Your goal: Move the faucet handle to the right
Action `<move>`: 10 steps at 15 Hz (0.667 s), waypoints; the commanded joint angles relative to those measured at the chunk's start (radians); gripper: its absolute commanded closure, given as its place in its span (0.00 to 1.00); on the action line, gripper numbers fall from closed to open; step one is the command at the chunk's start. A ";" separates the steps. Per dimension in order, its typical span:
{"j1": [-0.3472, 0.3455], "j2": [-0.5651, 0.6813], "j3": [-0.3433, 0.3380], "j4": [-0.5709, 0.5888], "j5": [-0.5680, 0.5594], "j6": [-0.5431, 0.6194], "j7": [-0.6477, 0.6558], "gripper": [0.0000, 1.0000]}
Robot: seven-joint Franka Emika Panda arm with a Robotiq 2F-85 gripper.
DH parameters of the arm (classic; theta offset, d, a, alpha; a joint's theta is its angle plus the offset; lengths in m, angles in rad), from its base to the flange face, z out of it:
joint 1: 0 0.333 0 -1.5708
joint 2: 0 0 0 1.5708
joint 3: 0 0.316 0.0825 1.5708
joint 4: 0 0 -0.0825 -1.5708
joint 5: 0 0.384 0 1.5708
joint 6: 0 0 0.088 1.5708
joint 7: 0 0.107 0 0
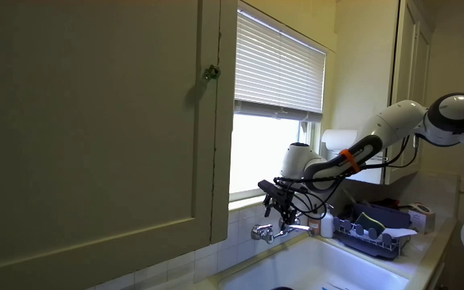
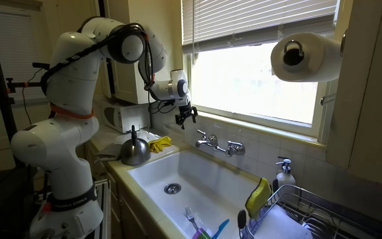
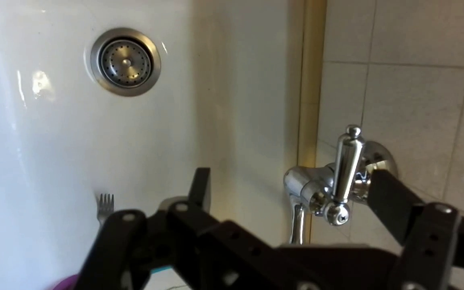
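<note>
Gripper [image 3: 290, 181] above edge of sink [image 2: 207, 179], jaws spread.
Faucet handle [image 3: 346, 167] beside sink, apart from jaws; fork [image 3: 105, 207] in sink.

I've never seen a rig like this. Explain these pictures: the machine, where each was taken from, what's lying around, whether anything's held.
The white machine is a Franka Panda robot arm, ending in a black gripper. Two pictures come from cameras standing apart from it; the third comes from a camera on its wrist, looking past two black fingers into the sink. In it are a fork and a blue utensil. On the counter at one end of the sink are a metal kettle and yellow gloves. Nothing is held: the fingers stand apart. In the wrist view the chrome faucet handle appears between them, but an exterior view shows a gap, so it isn't gripped.
</note>
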 commanded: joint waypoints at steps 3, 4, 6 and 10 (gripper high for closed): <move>0.366 -0.038 -0.425 0.018 0.284 0.098 -0.241 0.00; 0.442 -0.019 -0.502 0.031 0.297 0.108 -0.263 0.00; 0.564 -0.001 -0.623 0.043 0.353 0.121 -0.314 0.00; 0.725 0.022 -0.756 0.061 0.431 0.174 -0.412 0.00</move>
